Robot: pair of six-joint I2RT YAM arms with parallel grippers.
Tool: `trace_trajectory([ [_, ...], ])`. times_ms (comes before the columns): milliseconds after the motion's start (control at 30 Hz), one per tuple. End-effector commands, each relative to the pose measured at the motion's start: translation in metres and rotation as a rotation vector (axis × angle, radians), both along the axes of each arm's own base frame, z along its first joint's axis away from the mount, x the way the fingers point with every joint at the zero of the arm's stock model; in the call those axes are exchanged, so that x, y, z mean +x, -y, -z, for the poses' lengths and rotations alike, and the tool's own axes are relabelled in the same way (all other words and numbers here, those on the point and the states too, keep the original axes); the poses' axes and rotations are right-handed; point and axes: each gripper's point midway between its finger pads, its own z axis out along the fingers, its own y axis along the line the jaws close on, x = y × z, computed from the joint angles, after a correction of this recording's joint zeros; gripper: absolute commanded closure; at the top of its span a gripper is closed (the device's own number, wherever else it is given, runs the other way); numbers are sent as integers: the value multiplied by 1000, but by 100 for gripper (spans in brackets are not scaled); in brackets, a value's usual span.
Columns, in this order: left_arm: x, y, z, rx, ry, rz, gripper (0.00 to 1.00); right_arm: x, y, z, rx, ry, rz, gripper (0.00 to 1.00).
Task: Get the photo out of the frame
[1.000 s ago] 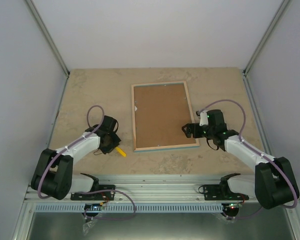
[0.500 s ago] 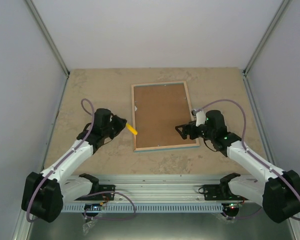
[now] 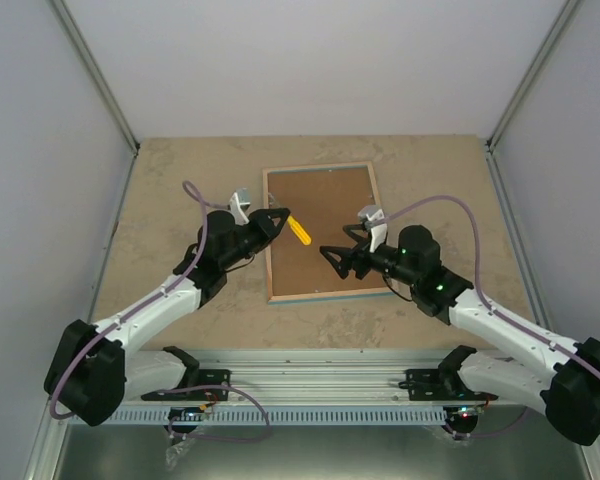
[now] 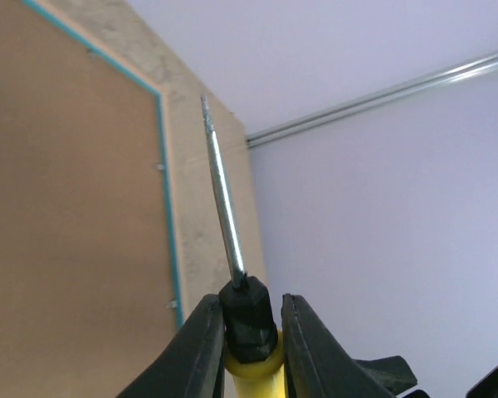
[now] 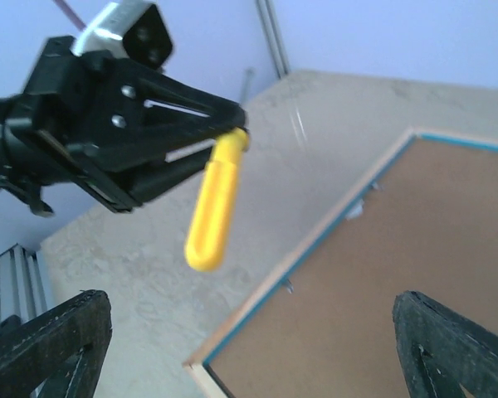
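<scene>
**Frame lies back-up while the left arm holds a screwdriver over it**

The thin-bordered turquoise rectangular picture frame (image 3: 320, 294) lies flat on the beige stone-patterned tabletop (image 3: 180, 180), near the middle between the two arms. Its light wood back is turned up, and the plain brown backing board (image 3: 320, 215) fills it. With this side up, the photo itself cannot be seen. Small metal tabs (image 4: 160, 166) sit along the frame's inner edge against the board.

The left gripper (image 3: 278, 217) reaches over the frame's left border. Its fingers (image 4: 203, 348) are closed on a screwdriver (image 3: 299, 231) with a yellow plastic handle. They pinch it at the black collar (image 4: 247, 319), where the handle meets the thin metal shaft (image 4: 222, 199). From above, the yellow handle points out over the board towards the right arm. In the right wrist view the handle (image 5: 214, 203) hangs free below the left gripper's tips (image 5: 232, 124), above the table beside the frame's corner (image 5: 315, 265).

The right gripper (image 3: 332, 258) is over the lower right part of the board. Its fingers (image 5: 50, 332) are spread wide apart and hold nothing. They do not touch the board.
</scene>
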Motion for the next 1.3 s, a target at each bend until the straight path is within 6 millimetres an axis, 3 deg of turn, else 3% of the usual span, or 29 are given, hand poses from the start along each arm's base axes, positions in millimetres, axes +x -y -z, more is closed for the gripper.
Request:
trace_trajectory([
  [0,-1,16,-61,-110,208,60,100,7,-16,-53,84,199,28,7],
  [233,-14,22,-79,-138,290,96,99,14,-41,-69,107,265,36,12],
  [433,-23,25,-86,-163,321,120,99,15,-62,-71,105,290,61,22],
  [1100,-34,30,-85,-223,320,164,99,21,-69,-81,137,328,78,54],
  [1267,-35,31,-84,-236,320,173,99,22,-71,-78,128,321,74,74],
])
